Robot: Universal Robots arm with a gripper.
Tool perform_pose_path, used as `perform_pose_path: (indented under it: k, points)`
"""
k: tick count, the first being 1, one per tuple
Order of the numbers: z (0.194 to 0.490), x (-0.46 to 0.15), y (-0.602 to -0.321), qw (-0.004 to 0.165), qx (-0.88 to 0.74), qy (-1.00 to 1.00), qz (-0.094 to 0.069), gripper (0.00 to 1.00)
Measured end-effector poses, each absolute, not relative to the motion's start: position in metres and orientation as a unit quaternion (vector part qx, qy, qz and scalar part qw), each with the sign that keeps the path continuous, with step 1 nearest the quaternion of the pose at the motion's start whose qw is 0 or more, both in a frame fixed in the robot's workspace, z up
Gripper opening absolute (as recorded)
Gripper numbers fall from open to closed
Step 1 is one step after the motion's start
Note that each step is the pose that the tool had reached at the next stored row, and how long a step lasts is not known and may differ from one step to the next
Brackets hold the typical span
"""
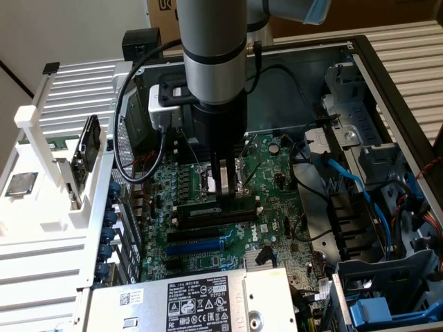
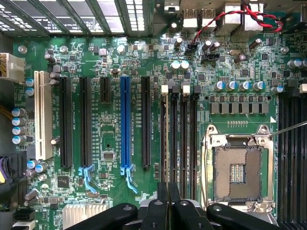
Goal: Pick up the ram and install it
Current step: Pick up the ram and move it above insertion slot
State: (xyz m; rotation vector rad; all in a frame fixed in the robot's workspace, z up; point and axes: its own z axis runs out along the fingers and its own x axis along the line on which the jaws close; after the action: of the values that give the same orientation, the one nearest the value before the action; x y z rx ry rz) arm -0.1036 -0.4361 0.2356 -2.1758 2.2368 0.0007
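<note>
Gripper (image 2: 168, 203) clenched narrow on the ram (image 1: 201, 207) — stick stands on edge along a memory slot (image 2: 184, 139) beside the processor socket (image 2: 238, 165) — held upright, likely so it seats straight down.

The motherboard (image 1: 277, 176) is viewed obliquely from above by the exterior camera. It is faced squarely, closer, from the wrist.

Silver-grey arm (image 1: 213, 41), blue joint cap (image 1: 317, 10), black cable (image 1: 118, 135), black hand (image 2: 168, 188).
</note>
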Motion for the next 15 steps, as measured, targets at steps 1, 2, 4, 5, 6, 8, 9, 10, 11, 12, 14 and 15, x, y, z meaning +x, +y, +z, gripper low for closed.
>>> perform_pose_path:
  k: [1,2,4,5,6,8,9,10,11,12,14,15]
  points:
    - [0.2355,-0.1036,-0.4361,0.011,-0.697,0.717,0.0,0.12]
    - [0.2354,-0.1036,-0.4362,0.011,-0.697,0.717,0.0,0.12]
    - [0.2349,-0.1036,-0.4362,0.011,-0.697,0.717,0.0,0.12]
    - [0.2349,-0.1036,-0.4362,0.01,-0.697,0.717,0.0,0.12]
    - [0.2348,-0.1036,-0.4362,0.01,-0.697,0.717,0.0,0.12]
    - [0.2335,-0.1036,-0.4362,0.011,-0.697,0.717,0.0,0.12]
    - [0.2332,-0.1036,-0.4362,0.011,-0.697,0.717,0.0,0.12]
    - [0.233,-0.1036,-0.4362,0.01,-0.697,0.717,0.0,0.12]
    - [0.2328,-0.1036,-0.4362,0.01,-0.697,0.717,0.0,0.12]
    - [0.2326,-0.1036,-0.4362,0.01,-0.697,0.717,0.0,0.12]
    - [0.232,-0.1036,-0.4362,0.011,-0.697,0.717,0.0,0.12]
    - [0.2317,-0.1036,-0.4362,0.011,-0.697,0.717,0.0,0.12]
